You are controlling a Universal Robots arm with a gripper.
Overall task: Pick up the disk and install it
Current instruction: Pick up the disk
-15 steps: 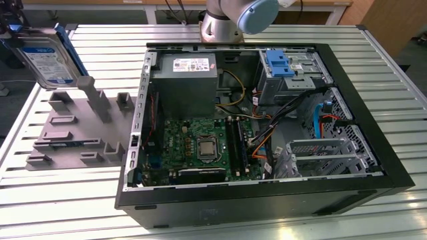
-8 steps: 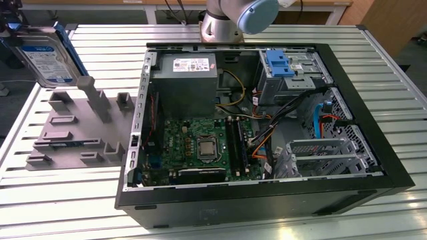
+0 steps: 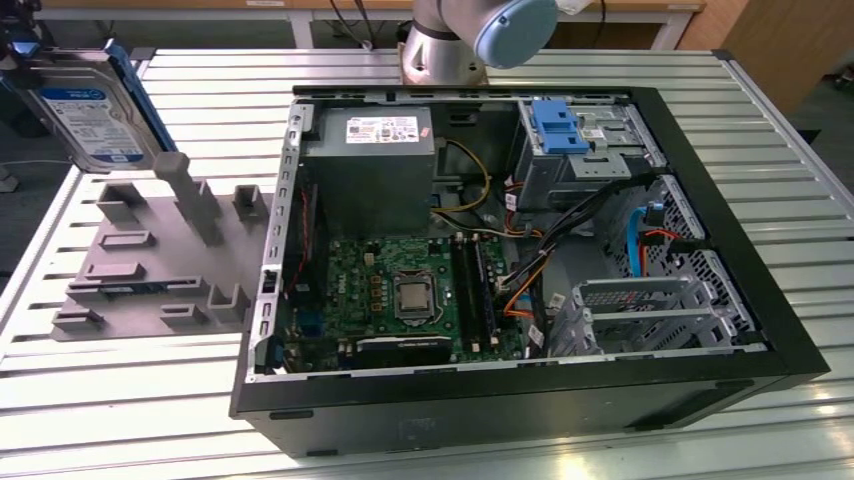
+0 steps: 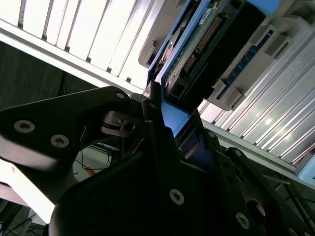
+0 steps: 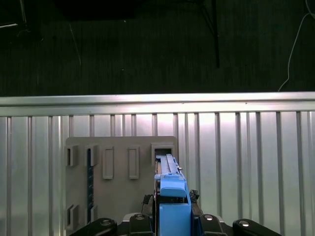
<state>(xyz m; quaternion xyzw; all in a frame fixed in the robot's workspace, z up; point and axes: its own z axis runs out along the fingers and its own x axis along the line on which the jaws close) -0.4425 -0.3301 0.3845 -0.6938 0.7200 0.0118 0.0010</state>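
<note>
Black steel computer case (image 3: 534, 400) lies open on its side on a slatted aluminium worktop (image 3: 134, 410), its front edge closest in the exterior view. Inside sit a green motherboard (image 3: 400, 290) and, towards the exterior view's right, a perforated silver metal drive cage (image 3: 654, 310). Behind the motherboard is a big grey power-supply box with a white sticker (image 3: 371, 170). An upright blue plastic bracket (image 3: 558, 125) stands at the far right corner of the case, with orange, black and blue cables trailing between them.

Just beside the case, on the exterior view's left, a flat grey fixture plate (image 3: 147, 260) with raised slot holders and one tall grey post (image 3: 187, 195) rests on the worktop.

Above the far end of that plate, well apart from the case, is the disk (image 3: 83, 110), a flat rectangular silver hard drive with a white-and-blue label in a blue plastic carrier. It hangs upright with its label towards the camera. Its lower end does not touch the plate.

In the second wrist view, the black gripper (image 4: 177, 125) has its fingers (image 4: 153, 120) closed narrowly on the blue carrier, with the drive's green circuit board facing out. In the first wrist view the disk appears edge-on over the plate.

Farthest back, the arm's grey base with a pale blue cap (image 3: 461, 40) rises behind the case.
</note>
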